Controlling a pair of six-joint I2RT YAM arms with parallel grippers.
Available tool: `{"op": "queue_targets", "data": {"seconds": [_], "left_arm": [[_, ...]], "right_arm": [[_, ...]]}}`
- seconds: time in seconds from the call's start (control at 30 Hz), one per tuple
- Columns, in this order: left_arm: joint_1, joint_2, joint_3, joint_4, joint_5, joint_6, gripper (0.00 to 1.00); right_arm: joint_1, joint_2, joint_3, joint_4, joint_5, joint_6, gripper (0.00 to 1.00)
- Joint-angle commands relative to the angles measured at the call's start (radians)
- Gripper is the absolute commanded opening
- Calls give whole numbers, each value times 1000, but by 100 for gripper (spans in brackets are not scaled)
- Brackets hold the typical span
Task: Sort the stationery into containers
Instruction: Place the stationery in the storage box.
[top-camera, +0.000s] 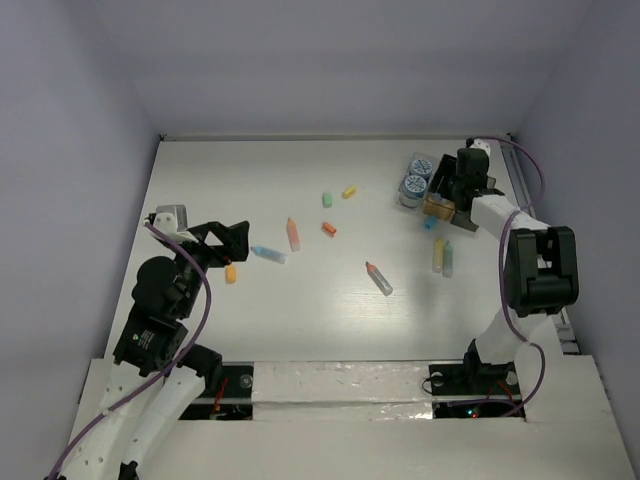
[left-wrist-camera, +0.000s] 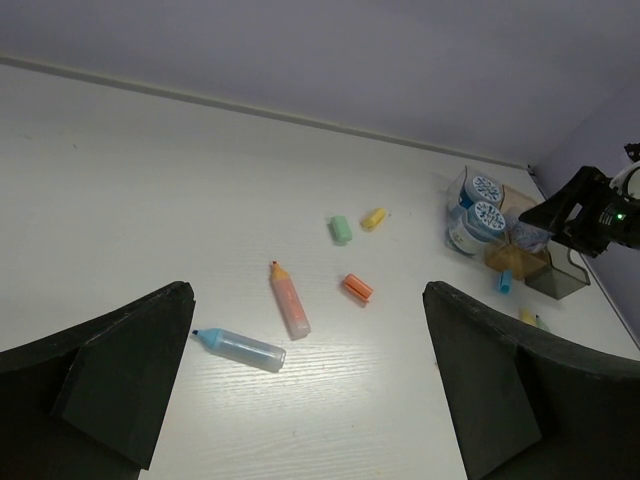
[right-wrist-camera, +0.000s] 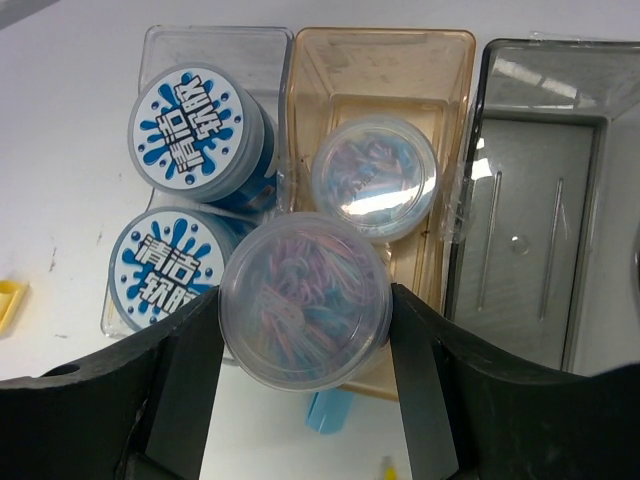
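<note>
My right gripper (right-wrist-camera: 305, 335) is shut on a clear round tub of coloured clips (right-wrist-camera: 300, 285), held over the near end of the amber box (right-wrist-camera: 380, 42). A second clear tub (right-wrist-camera: 375, 178) sits in that box. The smoky grey box (right-wrist-camera: 540, 210) beside it holds nothing. Two blue-white tubs (right-wrist-camera: 190, 120) stand in a clear box (right-wrist-camera: 215, 40) on the left. My left gripper (left-wrist-camera: 308, 330) is open above the table. A blue marker (left-wrist-camera: 240, 348) and an orange marker (left-wrist-camera: 290, 300) lie just ahead of it. The right gripper (top-camera: 445, 190) hovers at the boxes.
Green (top-camera: 327, 200), yellow (top-camera: 349, 191) and orange (top-camera: 329, 229) bits lie mid-table. An orange piece (top-camera: 231, 274) is by the left gripper (top-camera: 232, 243). A red-tipped marker (top-camera: 378, 278), a yellow marker (top-camera: 437, 256) and a pale marker (top-camera: 448, 259) lie right of centre. A blue bit (right-wrist-camera: 328, 410) lies below the amber box.
</note>
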Motion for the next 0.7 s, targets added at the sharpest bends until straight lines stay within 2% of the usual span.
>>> {"op": "queue_targets", "data": {"seconds": [0.0,0.2,0.3,0.33,0.4,0.43,0.53,0.67], "left_arm": [[-5,5,1,36,2,5,99],[-5,8,2,37,-1,5,99],[-5,5,2,36,-4,5,99],[-5,5,2,36,-4,5,99],[-5,5,2,36,-4,5,99],[-5,7,2,34,-3,4,99],[-5,7,2,36,0,4,99],[-5,4,1,37,-3,5,99]], "right_arm": [[-1,26,64,42,19,-12,42],[-1,44,71,55,39,-7,44],[-1,35,55,68,57,2,55],[-1,30,43,69,59,5,70],[-1,1,31,75,56,13,81],[-1,-11,19,81,51,14,91],[-1,-77,11,79,22,4,100],[22,-166,-24,55,-24,-16,100]]}}
